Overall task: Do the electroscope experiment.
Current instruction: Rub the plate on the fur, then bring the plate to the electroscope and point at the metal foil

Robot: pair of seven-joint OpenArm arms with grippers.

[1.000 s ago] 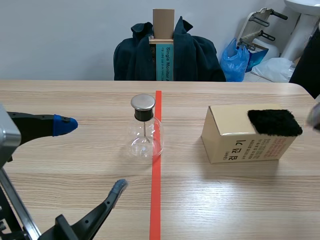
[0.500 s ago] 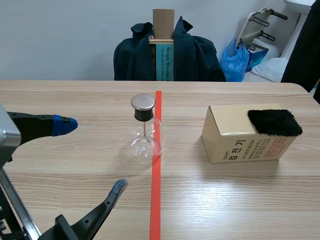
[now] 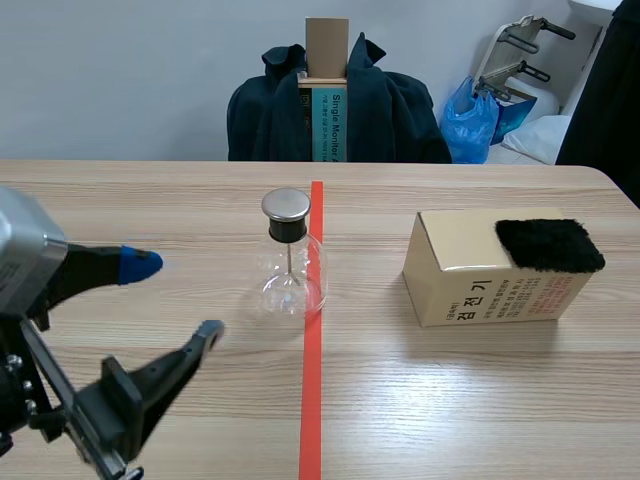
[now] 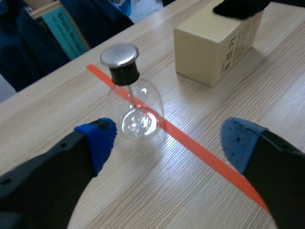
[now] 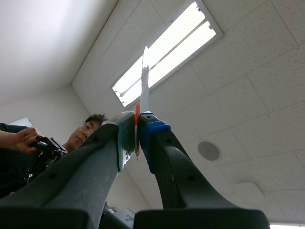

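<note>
A clear glass electroscope flask (image 3: 289,270) with a metal cap stands on the red tape line; ahead of my left gripper in the left wrist view, the flask (image 4: 135,112) sits between the finger lines. My left gripper (image 3: 175,297) hovers open to the flask's left, its blue pads apart (image 4: 169,138) with nothing between them. A tan box (image 3: 495,268) on the right carries a black fur pad (image 3: 549,244). My right gripper (image 5: 137,126) points up at the ceiling, shut on a thin pale strip (image 5: 144,81) with an orange-red lower end. It is outside the scene view.
A chair draped with a dark jacket (image 3: 335,105) stands behind the table's far edge. A dark shape (image 3: 610,90) fills the scene's upper right edge. In the right wrist view a person (image 5: 28,143) holds a device below the ceiling lights.
My left gripper has partly closed; its lower finger shifted left and higher, and its upper pad dropped slightly. The dark shape at the right edge has spread further in.
</note>
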